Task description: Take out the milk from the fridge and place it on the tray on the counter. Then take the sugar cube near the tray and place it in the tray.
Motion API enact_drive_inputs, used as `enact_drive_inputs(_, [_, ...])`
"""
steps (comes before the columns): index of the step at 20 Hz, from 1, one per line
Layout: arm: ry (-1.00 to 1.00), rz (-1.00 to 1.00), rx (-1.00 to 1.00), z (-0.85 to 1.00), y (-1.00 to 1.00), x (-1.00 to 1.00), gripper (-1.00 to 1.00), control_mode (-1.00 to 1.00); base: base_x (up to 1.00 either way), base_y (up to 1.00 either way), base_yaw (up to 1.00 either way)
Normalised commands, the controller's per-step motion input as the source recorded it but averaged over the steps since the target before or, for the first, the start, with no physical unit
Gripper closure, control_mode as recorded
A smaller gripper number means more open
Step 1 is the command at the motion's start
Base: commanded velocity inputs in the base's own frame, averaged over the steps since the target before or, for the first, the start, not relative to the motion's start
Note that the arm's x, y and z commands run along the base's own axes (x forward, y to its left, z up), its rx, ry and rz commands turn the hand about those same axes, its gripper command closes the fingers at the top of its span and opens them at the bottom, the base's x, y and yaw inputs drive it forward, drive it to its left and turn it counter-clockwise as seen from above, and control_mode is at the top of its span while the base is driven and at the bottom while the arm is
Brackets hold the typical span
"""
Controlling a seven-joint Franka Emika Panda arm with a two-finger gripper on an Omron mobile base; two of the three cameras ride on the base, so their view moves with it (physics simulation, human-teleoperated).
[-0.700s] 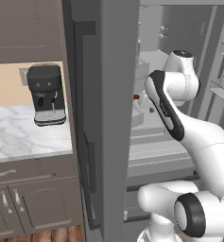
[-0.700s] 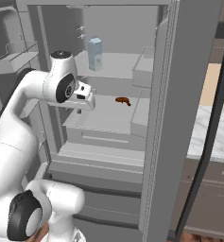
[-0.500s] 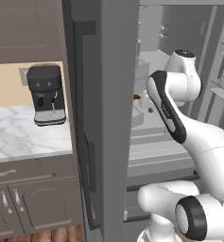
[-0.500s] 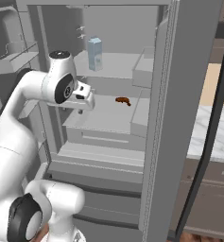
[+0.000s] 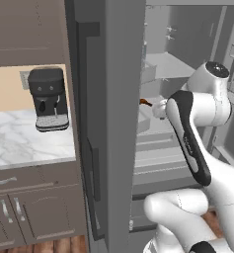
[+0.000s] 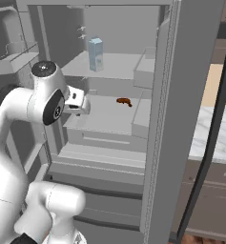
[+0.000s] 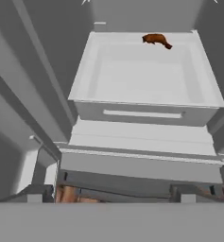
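While the fridge stands open, progress: we judge the task barely begun, with both transfers outstanding.
Fridge [image 6: 162, 119]: door swung wide, pale shelves exposed; we see the arm reaching into the opening from the front.
Milk [image 6: 96, 54]: upright on the upper shelf, towards the front, untouched and well apart from the hand.
Gripper [image 6: 85, 106]: at the level of the middle shelf, below the milk and to its left in the right base view; fingers apart, nothing between them.
Hand view: we look down into a pale drawer with a small brown item [image 7: 156, 39] at its far edge; we cannot tell what that item is.
Brown item, right base view [image 6: 124, 101]: lying on the middle shelf, near the gripper but not touching it.
Counter [image 5: 19, 146]: white marble to the left of the fridge, with a black coffee machine [image 5: 49, 99] standing on it.
Done so far: fridge opened, arm brought to the shelves.
Left to do: raise the hand to the upper shelf, close on the milk, carry it out and set it on the tray, then fetch the sugar cube and put it in the tray.
Next move, our estimate: an upward and rightward reach, since the hand sits a shelf too low.
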Motion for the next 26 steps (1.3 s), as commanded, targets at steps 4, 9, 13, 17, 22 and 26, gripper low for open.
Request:
enact_drive_inputs(4, [-0.15, 0.09, 0.0, 0.46, -0.01, -0.1, -1.0, -1.0, 0.0, 0.0, 0.0])
enact_drive_inputs(9, [-0.1, 0.09, 0.0, 0.55, -0.06, -0.02, -1.0, -1.0, 0.0, 0.0, 0.0])
enact_drive_inputs(13, [-0.09, 0.06, 0.0, 0.48, -0.12, 0.0, -1.0, -1.0, 0.0, 0.0, 0.0])
enact_drive_inputs(17, [-0.02, 0.05, 0.0, 0.49, -0.08, 0.0, -1.0, -1.0, 0.0, 0.0, 0.0])
enact_drive_inputs(22, [0.0, 0.01, 0.0, 0.35, 0.0, 0.08, -1.0, -1.0, 0.0, 0.0, 0.0])
enact_drive_inputs(26, [-0.04, 0.0, 0.0, 0.2, 0.0, 0.28, -1.0, -1.0, 0.0, 0.0, 0.0])
